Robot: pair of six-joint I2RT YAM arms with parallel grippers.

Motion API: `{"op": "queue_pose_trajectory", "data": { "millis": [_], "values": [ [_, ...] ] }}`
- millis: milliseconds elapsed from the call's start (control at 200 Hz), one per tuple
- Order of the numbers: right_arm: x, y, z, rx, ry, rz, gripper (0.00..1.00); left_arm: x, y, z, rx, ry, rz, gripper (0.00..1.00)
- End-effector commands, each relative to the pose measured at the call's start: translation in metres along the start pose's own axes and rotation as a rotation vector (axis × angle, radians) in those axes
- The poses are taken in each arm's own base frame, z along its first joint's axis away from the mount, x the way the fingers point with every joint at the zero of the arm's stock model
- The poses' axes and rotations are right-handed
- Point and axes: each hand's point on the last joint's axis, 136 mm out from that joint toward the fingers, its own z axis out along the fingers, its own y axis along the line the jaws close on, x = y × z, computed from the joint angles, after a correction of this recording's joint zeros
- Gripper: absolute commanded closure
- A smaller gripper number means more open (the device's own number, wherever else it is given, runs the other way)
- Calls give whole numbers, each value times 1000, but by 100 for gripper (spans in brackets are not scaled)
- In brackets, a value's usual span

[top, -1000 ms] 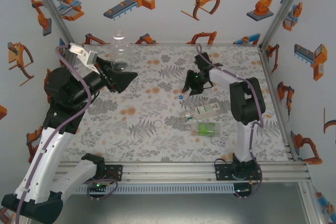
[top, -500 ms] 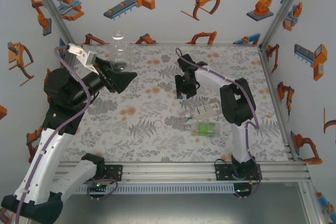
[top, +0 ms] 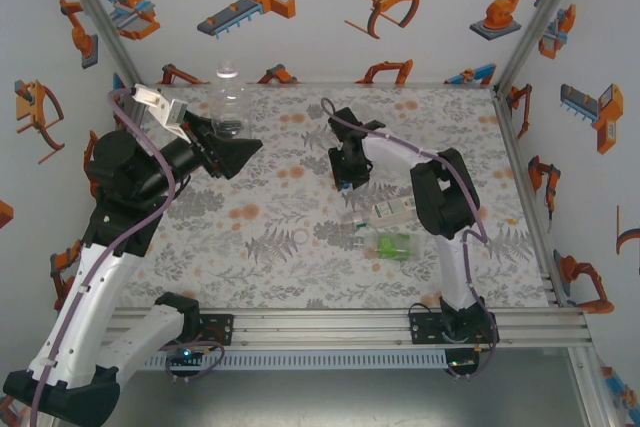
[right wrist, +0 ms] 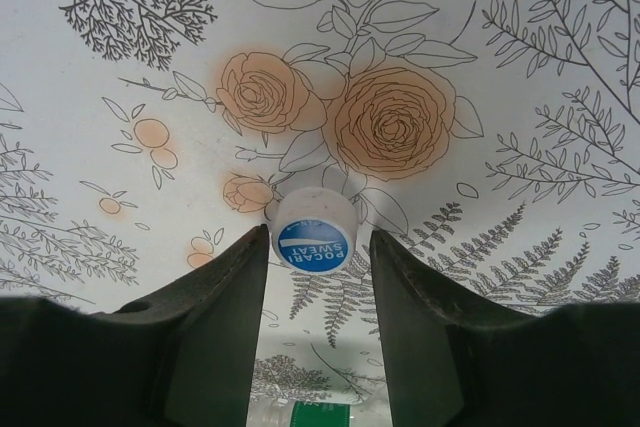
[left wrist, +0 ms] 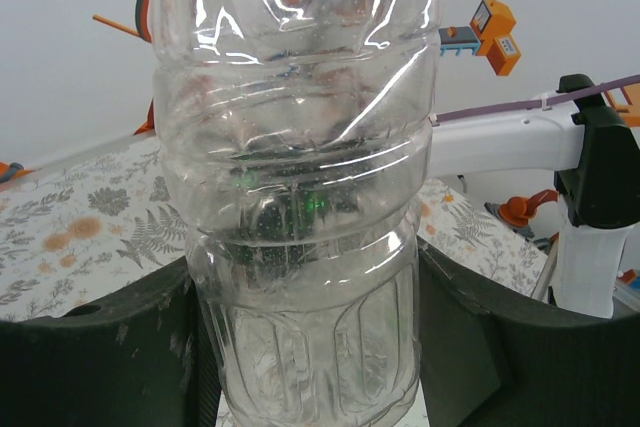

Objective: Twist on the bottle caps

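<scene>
From above, the left gripper (top: 228, 131) is clamped on a clear bottle (top: 230, 97) held off the table (top: 260, 267) at the far left, its neck hard to make out against the wall; the right gripper (top: 344, 175) is down at mid-table, and what lies under it is too small to tell; nearer lie a labelled bottle (top: 391, 211), its writing unreadable, a green bottle (top: 394, 244) and a small white cap (top: 300, 237).

At the left wrist, the clear bottle (left wrist: 310, 197) sits squeezed between both dark fingers (left wrist: 100, 357); its top and base are cut off.

At the right wrist, the fingers (right wrist: 215, 317) stand apart, straddling a white cap (right wrist: 314, 232) lying on the table; its top reads "POCARI SWEAT", upside down; it lies close against one finger, with a gap to the other; a green-and-white label (right wrist: 320, 413) is cut off at the bottom edge.
</scene>
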Motion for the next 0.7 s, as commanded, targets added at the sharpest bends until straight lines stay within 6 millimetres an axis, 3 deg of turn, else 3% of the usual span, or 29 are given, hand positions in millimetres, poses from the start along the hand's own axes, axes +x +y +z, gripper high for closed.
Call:
{"op": "queue_pose_trajectory", "data": {
  "millis": [0,391,696],
  "values": [
    [4,-1,17,35,17,-38,56,-10,-4,-4,7,-39,14,100],
    [-2,0,22,36,7,-60,60,-10,-5,-5,6,-39,15,100],
    [5,-3,18,45,29,-59,66,-8,-3,-3,4,-32,14,100]
  ]
}}
